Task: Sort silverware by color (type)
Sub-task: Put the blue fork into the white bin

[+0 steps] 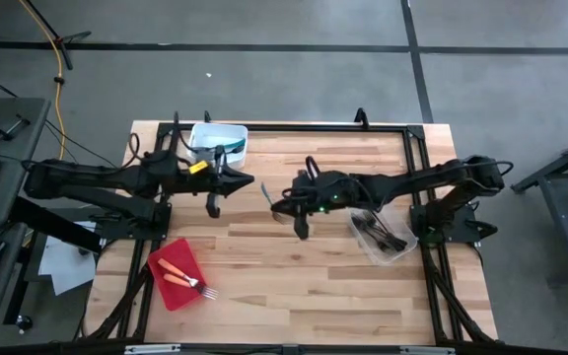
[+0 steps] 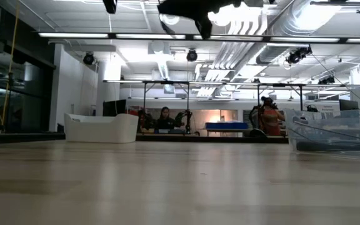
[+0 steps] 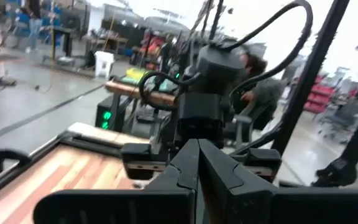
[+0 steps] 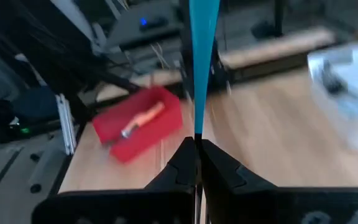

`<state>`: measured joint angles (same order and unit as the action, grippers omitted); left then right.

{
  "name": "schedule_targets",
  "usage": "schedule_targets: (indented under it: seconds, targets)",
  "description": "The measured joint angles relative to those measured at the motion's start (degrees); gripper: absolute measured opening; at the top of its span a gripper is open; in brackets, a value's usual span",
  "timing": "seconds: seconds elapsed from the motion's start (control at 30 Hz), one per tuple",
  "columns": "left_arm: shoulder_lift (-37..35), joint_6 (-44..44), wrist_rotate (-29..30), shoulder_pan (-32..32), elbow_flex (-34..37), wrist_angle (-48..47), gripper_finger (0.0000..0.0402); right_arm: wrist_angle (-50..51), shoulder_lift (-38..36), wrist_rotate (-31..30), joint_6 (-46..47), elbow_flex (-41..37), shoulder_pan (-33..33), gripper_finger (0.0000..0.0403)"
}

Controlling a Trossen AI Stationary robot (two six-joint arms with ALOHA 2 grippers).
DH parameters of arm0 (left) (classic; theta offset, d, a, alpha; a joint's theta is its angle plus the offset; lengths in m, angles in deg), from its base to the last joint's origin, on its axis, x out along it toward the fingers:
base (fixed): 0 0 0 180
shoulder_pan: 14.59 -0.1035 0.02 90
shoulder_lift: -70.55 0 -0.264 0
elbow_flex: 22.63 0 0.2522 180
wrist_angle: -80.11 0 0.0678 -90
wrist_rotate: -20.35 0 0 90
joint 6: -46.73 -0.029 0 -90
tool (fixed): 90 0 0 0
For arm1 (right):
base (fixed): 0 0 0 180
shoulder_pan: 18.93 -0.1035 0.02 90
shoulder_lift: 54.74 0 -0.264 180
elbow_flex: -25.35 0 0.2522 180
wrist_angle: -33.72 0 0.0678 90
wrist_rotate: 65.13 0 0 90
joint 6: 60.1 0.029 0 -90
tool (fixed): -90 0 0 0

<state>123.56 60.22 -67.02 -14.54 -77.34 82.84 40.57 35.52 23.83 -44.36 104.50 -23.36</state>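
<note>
My right gripper (image 1: 278,204) hangs over the middle of the table, shut on a slim teal-blue utensil (image 4: 201,56) that shows as a thin sliver (image 1: 265,191) in the high view. My left gripper (image 1: 250,181) is shut on nothing. It hovers a little left of the right gripper, its tips toward it. Two orange-handled forks (image 1: 177,275) lie flat in the red tray (image 1: 162,258) at the near left. Dark utensils (image 1: 381,232) lie in the clear tub (image 1: 398,252) under the right arm. My right gripper pinches the teal-blue utensil (image 4: 197,127) partway along between its two fingers. The fingers come from the table's right, slanting slightly down. The utensil stands crosswise to the fingers, lifted clear of the table.
A white tub (image 1: 233,135) stands at the far left by the left arm. A black frame (image 1: 417,148) runs round the table's edges. Bare wood lies between the red tray and the clear tub.
</note>
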Motion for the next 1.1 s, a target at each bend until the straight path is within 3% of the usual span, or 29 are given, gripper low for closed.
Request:
schedule_targets:
  seconds: [0.3,0.63,1.1]
  targets:
    - [-2.55,-0.01,-0.52,-0.02,-0.02,0.01,0.0,2.6,-0.03,-0.61,-9.65,8.43,1.2,0.0]
    - [-2.03,1.4,-0.52,-0.02,0.02,0.02,0.0008,5.11,-0.04,0.29,-9.98,10.73,4.46,0.0]
    - [3.52,2.89,0.03,-0.02,0.0,4.42,0.0156,5.0,-0.04,0.49,-9.17,10.72,4.46,0.0]
